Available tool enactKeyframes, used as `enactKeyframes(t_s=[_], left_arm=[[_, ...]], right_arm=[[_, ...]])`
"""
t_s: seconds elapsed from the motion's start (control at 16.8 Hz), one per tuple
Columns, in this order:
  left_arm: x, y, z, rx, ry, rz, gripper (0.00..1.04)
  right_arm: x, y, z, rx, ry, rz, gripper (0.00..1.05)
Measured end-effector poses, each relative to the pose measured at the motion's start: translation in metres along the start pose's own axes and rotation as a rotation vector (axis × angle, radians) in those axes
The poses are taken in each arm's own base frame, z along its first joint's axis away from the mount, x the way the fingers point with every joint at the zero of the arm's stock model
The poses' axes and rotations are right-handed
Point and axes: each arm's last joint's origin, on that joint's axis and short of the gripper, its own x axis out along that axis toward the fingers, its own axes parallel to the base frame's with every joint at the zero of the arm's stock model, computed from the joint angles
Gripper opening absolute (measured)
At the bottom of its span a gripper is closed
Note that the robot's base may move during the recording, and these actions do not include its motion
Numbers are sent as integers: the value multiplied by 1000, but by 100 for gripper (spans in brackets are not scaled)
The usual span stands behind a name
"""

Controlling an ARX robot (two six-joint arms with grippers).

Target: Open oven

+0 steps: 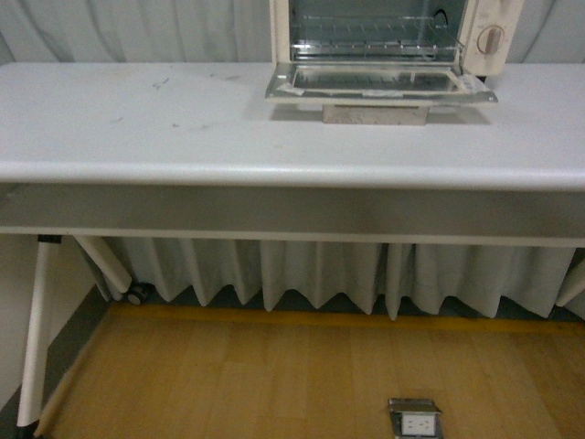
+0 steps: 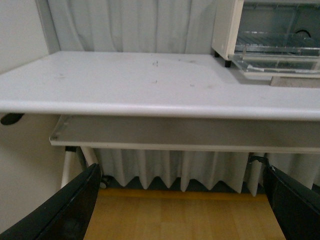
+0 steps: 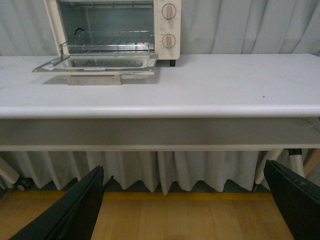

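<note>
The cream-white oven (image 1: 494, 23) stands at the back of the white table (image 1: 183, 119), right of centre in the front view. Its glass door (image 1: 379, 84) hangs fully down and lies flat, with the bar handle (image 1: 375, 112) at its front edge and the wire rack (image 1: 370, 37) showing inside. Two round knobs (image 3: 169, 25) show in the right wrist view, where the oven (image 3: 52, 22) is far off. My left gripper (image 2: 182, 205) and right gripper (image 3: 182, 205) are both open, empty, and low in front of the table, away from the oven (image 2: 227, 25). Neither arm shows in the front view.
A shelf (image 1: 274, 215) runs under the tabletop, with a pleated white skirt (image 1: 320, 270) behind it. Table legs and a caster (image 1: 137, 293) stand at the left. A floor socket box (image 1: 416, 421) sits in the wooden floor. Curtains (image 2: 125, 25) hang behind the table.
</note>
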Motion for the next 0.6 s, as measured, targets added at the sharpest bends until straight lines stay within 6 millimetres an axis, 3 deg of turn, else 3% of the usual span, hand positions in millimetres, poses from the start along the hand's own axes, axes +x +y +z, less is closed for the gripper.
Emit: enactKeyframes(t_s=[0.6], left_arm=[[0,0,0,2,1,-1,98]], right_arm=[[0,0,0,4,0,-1,98]])
